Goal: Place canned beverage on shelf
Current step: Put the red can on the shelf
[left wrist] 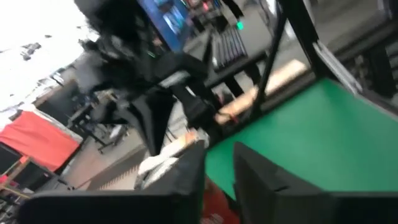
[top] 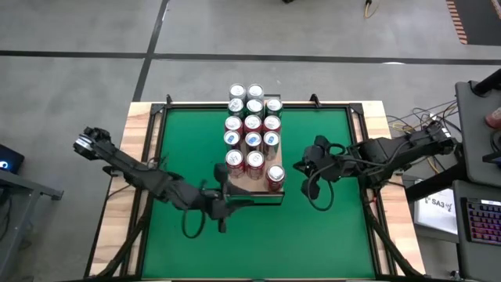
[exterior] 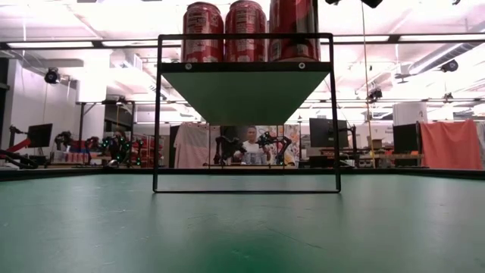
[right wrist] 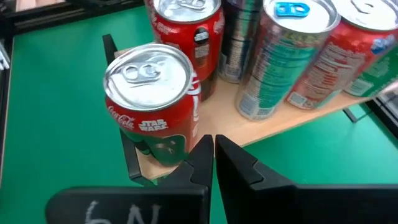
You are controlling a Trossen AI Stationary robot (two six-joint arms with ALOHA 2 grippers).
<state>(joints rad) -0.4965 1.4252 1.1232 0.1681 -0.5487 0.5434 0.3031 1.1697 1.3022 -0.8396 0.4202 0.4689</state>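
As things stand, left gripper (top: 223,205): low in the high view's centre, just beside the shelf's (right wrist: 249,134) near end. The blurred wrist view does not show whether it is open, shut, or holding anything.
Nearest can (right wrist: 149,99): a red cola can, upright on the shelf's near corner, at centre-left of the right wrist view and close to the edge.
Right gripper (right wrist: 213,142): right of centre in the high view, just beside that can, its fingers pressed together and holding nothing.
Other cans (top: 252,121): upright in packed rows, running to the shelf's far end at the top centre.
Handling: probably full, so fairly heavy; thin, smooth metal walls are slippery and dent under a hard squeeze.
Where to grip: around the mid-body, across the widest part, keeping the can upright.
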